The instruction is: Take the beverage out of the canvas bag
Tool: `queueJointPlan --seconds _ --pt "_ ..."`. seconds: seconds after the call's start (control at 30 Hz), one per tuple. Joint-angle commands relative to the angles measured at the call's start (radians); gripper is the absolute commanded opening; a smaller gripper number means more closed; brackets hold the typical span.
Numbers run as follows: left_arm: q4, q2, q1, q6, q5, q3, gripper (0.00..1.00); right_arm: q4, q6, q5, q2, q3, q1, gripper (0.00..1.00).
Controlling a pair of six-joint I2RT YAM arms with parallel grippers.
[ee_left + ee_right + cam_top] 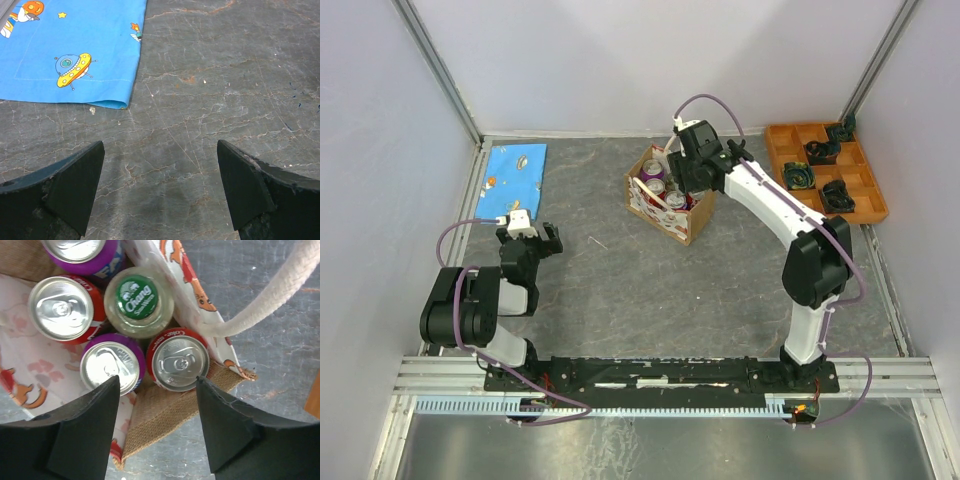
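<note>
The tan canvas bag [682, 222] with cream handles stands at the table's middle back. In the right wrist view its burlap wall [165, 410] and printed whitish panel show, with several drinks inside: a green-capped bottle [137, 300], two red cans [180, 365], [62, 307] and two purple cans [110, 367], [80, 250]. My right gripper [683, 172] [157, 385] is open, hovering just above the bag's near edge, over the red and purple cans. My left gripper [528, 240] [160, 170] is open and empty over bare table at the left.
A blue printed cloth [515, 172] [75, 50] lies at the back left. An orange compartment tray [825, 172] with dark parts stands at the back right. A cream handle loop [270, 295] hangs over the bag's right side.
</note>
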Motion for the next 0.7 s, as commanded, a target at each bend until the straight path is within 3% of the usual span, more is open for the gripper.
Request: queueJointPlan --seconds 0.0,0.67 --pt "0.036 -0.01 -0.006 0.064 -0.024 0.024 0.99 -0.055 0.007 0.095 0.051 0.073 -0.003 0.72" --pt "0.038 -0.01 -0.005 0.064 -0.024 0.025 0.99 -0.081 0.1 0.303 0.071 0.059 -0.024 0.73"
